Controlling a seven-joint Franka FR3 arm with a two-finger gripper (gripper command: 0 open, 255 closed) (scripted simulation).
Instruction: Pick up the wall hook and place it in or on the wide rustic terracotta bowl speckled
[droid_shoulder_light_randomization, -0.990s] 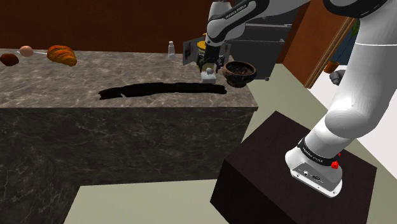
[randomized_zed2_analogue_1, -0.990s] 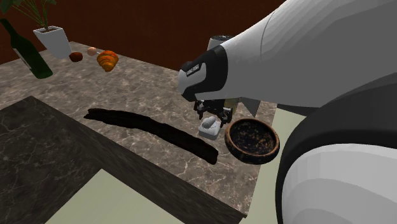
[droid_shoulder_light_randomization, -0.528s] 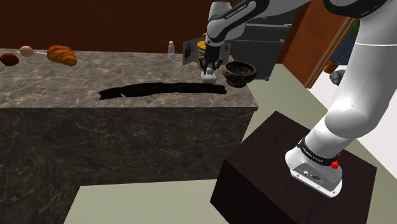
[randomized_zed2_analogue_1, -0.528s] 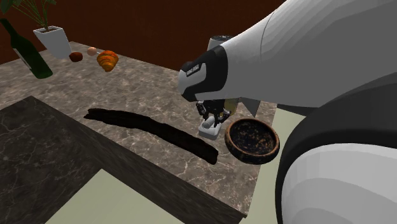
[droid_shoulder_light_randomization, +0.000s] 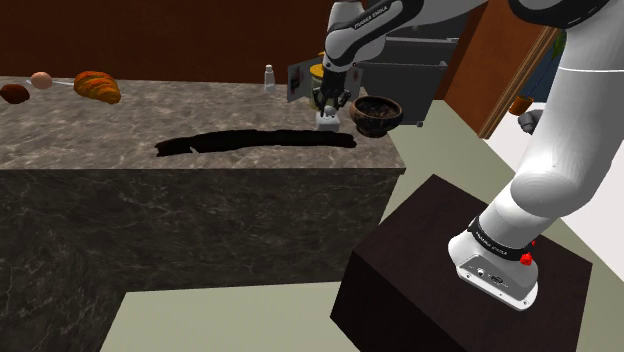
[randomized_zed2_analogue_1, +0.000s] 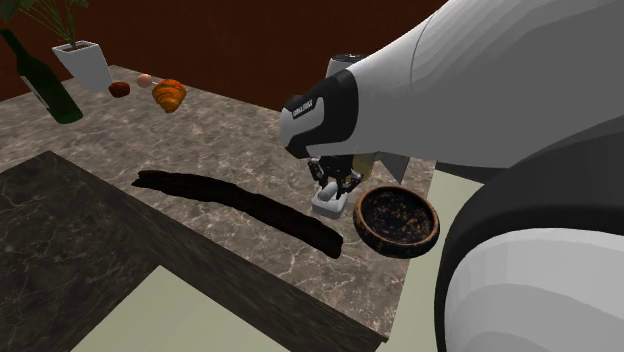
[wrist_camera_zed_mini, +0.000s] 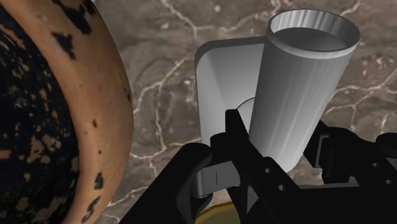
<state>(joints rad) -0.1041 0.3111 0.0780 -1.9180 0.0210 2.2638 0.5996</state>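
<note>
The speckled brown bowl (randomized_zed2_analogue_1: 398, 251) sits on the worktop (randomized_zed2_analogue_1: 200, 140), spotty inside. The white wall hook (randomized_zed2_analogue_1: 330, 204) stands just beside it, its peg pinched by the gripper (randomized_zed2_analogue_1: 338, 186). A long black streak (randomized_zed2_analogue_1: 240, 205) lies near.

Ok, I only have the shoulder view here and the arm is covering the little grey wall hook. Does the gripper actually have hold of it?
Observer: Yes. In the wrist view the black gripper is shut on the grey wall hook, with one finger against each side of its round upright peg.
Operator: And is the hook's plate touching the bowl?
Observer: No. The wrist view shows a strip of brown marbled counter between the hook's flat plate and the wall of the orange-brown speckled bowl.
</note>
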